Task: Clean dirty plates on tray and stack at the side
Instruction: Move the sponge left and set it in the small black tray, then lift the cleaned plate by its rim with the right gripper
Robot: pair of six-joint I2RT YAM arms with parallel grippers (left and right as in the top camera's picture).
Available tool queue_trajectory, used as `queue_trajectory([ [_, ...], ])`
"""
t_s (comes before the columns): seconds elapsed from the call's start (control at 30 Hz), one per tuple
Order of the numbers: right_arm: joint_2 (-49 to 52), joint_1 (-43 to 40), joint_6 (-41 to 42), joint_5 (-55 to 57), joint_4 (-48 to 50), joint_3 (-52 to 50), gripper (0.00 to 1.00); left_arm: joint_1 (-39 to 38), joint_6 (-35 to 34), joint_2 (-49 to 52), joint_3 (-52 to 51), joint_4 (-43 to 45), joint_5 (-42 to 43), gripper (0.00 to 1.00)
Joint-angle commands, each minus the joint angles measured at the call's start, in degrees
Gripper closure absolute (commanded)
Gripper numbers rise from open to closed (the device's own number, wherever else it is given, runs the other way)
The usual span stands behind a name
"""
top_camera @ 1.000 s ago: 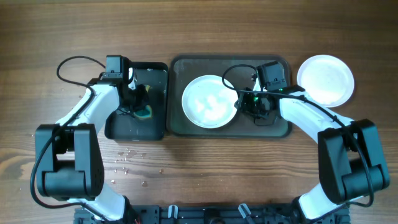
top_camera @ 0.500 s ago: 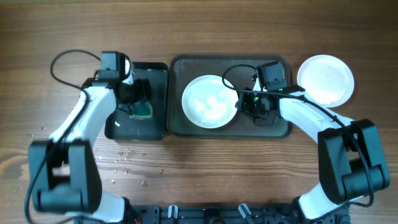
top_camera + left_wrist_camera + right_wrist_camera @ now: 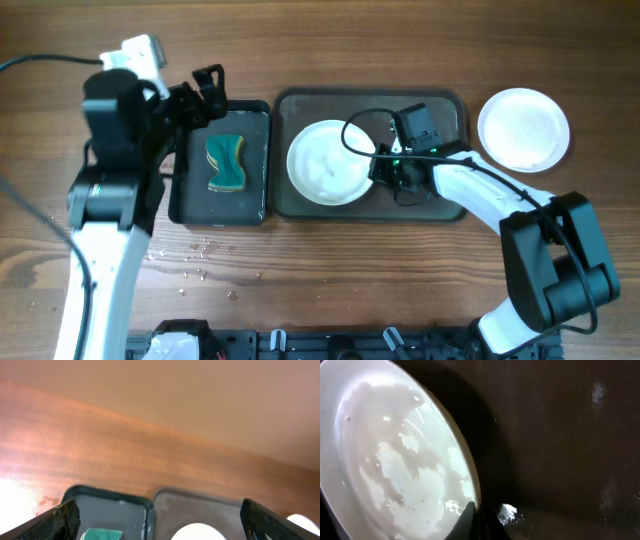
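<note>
— Left claw (image 3: 210, 88) has lifted off the black tray (image 3: 195, 205), its fingers spread wide. One sponge (image 3: 226, 163) lies there now.
— Plates?
— Two: first plate (image 3: 322, 165) in the grey tray (image 3: 330, 105), second plate (image 3: 523, 128) on the surface (image 3: 400, 280) beside it.
— Right claw (image 3: 380, 172)?
— Pinched together on the first plate's right rim.

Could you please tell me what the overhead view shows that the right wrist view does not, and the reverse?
Only the overhead: the green sponge lying in the small black tray, and a second plate on the table, right of the grey tray. Only the right wrist: the wet, streaky sheen across the white plate. Both: that plate lying on the grey tray, with the right gripper at its rim.
</note>
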Motion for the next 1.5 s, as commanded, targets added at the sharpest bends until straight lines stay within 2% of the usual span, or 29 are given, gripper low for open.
queue_trajectory([
  [0.0,0.85,0.33,2.25,1.99,1.27,-0.17,0.96,-0.09,-0.85,-2.80,0.74,-1.03,-0.55,0.00],
  [0.1,0.85,0.13,2.27,2.01,1.84,-0.17,0.95,-0.09,-0.83,-3.19,0.72,-2.10,-0.55,0.00],
  [0.2,0.85,0.13,2.25,1.97,1.73,-0.17,0.71,-0.09,-0.85,-2.89,0.72,-3.37,-0.55,0.00],
  [0.27,0.85,0.15,2.21,1.99,1.38,-0.17,0.63,-0.09,-0.85,-2.73,0.72,-5.07,-0.52,0.00],
  [0.33,0.87,0.22,2.10,2.03,1.22,-0.17,0.64,-0.09,-0.85,-2.73,0.72,-7.10,-0.52,0.00],
  [0.5,2.40,1.07,2.29,3.76,1.81,-0.17,0.76,-0.09,-0.85,-2.73,0.72,-12.02,-0.55,0.00],
  [0.7,3.10,1.22,2.32,3.67,3.74,-0.17,0.95,-0.09,-0.83,-2.73,0.72,-15.69,-0.55,0.00],
  [0.93,2.38,0.31,2.08,0.37,3.56,2.34,0.96,-0.09,-0.85,-2.73,0.72,-15.69,-0.55,0.00],
  [1.17,1.01,0.26,-2.69,-1.05,-7.85,12.39,0.96,-0.09,-0.85,-2.73,0.72,-15.69,-0.52,0.00],
  [1.3,1.01,2.29,-4.24,2.75,-11.91,18.82,0.96,-0.09,-0.83,-2.73,0.72,-15.69,-0.52,0.00],
  [1.47,1.01,7.10,-5.79,13.86,-8.94,22.80,0.96,-0.09,-0.85,-2.73,0.72,-15.69,-0.52,0.00],
])
